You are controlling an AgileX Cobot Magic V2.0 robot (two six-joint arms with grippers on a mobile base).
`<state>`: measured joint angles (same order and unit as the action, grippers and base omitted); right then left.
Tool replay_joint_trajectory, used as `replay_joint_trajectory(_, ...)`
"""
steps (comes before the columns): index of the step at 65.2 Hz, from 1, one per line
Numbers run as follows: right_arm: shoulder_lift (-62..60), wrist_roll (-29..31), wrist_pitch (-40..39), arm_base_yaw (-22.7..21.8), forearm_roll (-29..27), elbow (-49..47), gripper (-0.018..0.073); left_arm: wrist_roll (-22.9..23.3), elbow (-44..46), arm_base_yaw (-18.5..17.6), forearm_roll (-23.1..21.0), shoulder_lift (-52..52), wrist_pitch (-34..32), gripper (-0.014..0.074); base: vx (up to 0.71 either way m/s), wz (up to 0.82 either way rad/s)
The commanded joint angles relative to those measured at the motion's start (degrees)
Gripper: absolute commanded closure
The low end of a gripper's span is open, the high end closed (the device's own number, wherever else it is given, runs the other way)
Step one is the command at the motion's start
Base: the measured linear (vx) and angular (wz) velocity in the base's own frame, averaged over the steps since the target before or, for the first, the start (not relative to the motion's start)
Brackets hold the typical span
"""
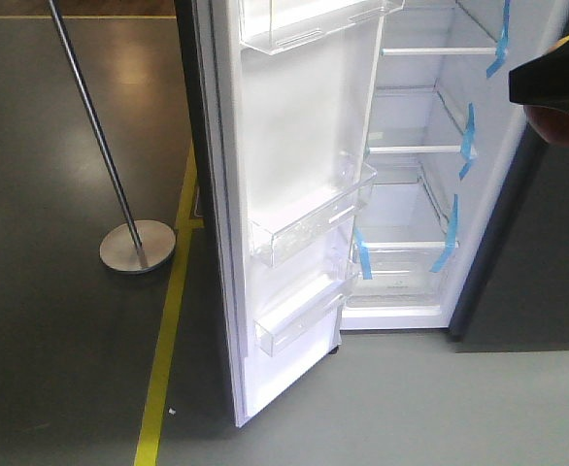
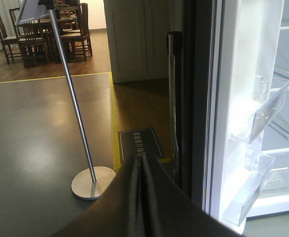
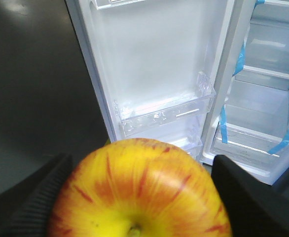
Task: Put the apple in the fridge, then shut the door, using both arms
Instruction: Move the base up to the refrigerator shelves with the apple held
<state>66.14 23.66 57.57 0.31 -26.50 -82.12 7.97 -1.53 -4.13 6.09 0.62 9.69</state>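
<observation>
Red-and-yellow streaked apple (image 3: 139,192), 1 in number, sits clamped in the right hand (image 3: 139,207), with a dark ribbed finger (image 3: 31,197) pressed to each side. In the front view the apple (image 1: 561,126) shows under the hand (image 1: 549,78) at the right edge, outside the fridge (image 1: 401,209) and level with its upper shelves.

Writing: 1 dark floor plate (image 2: 140,143) beside the yellow floor line (image 1: 168,340) carries white characters, too small to read. No brand is legible on the fridge.

Containers: the door (image 1: 294,146) stands wide open, white lining outward, with 3 clear plastic bins, namely the top bin (image 1: 314,29), the middle bin (image 1: 309,218) and the bottom bin (image 1: 299,316). No contents can be made out in them. Inside the fridge, 3 white shelves (image 1: 416,149) and 1 clear drawer (image 1: 401,267) are visible.

Counts: 4 blue tape strips (image 1: 469,141) on the interior edges; 1 metal pole stand (image 1: 137,245) on a round base, left of the door.

Left hand (image 2: 140,163): fingers pressed together, holding nothing, low beside the door's outer edge.
</observation>
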Motion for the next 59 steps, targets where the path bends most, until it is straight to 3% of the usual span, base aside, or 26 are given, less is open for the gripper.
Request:
replay_joint_trajectory(1, -1.2, 0.4, -3.8, -0.2, -1.5, -1.7, 0.0381, 0.4, -0.9, 0.0, -0.1, 0.9, -4.1, 0.0604, 0.1, -0.02)
replay_joint_trajectory(59, -1.2, 0.4, -3.8, -0.2, -1.5, -1.7, 0.0381, 0.4, -0.9, 0.0, -0.1, 0.9, -4.1, 0.0604, 0.11, -0.01)
